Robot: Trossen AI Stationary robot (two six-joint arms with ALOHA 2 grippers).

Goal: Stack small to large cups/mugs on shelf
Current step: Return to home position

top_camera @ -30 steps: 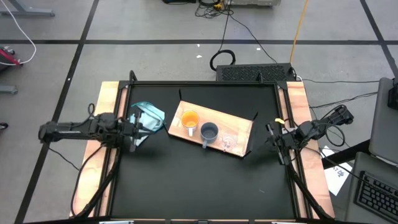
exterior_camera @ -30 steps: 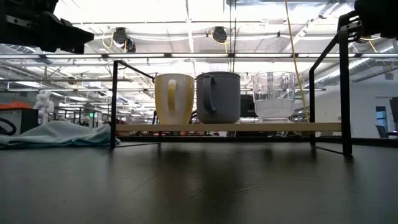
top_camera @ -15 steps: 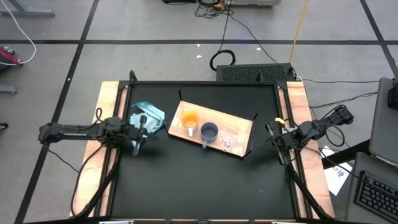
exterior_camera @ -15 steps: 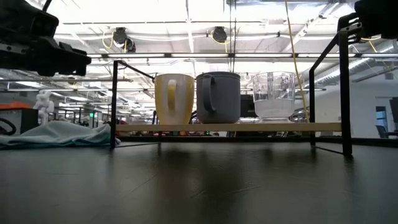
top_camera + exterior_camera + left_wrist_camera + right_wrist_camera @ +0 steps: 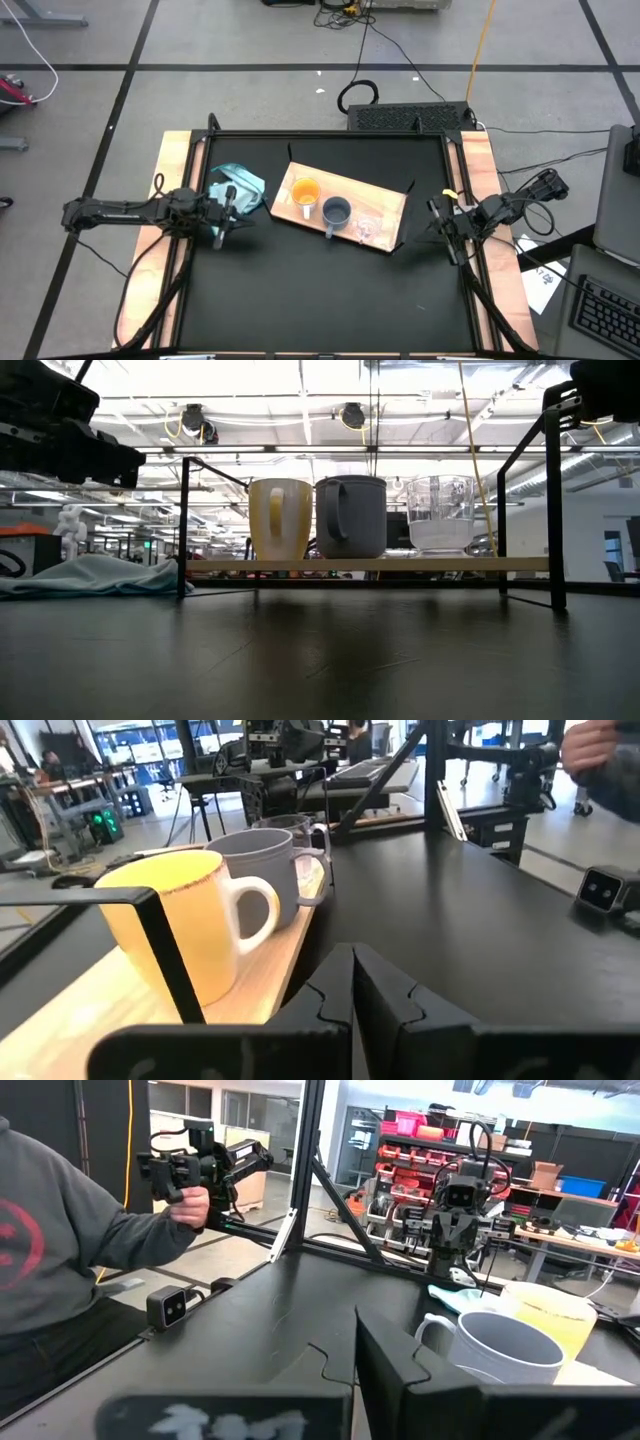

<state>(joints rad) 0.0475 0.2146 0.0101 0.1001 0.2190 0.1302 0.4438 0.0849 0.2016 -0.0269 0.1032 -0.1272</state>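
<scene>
Left fingers (image 5: 325,1010) together near orange mug (image 5: 207,932)

Overhead straight down on table (image 5: 320,290), low camera level across it, both wrists facing the shared shelf (image 5: 386,200)

Left gripper (image 5: 352,955), right gripper (image 5: 356,1323): jaws closed, well apart

Bright overhead glare, backlit, blurred near foreground
</scene>
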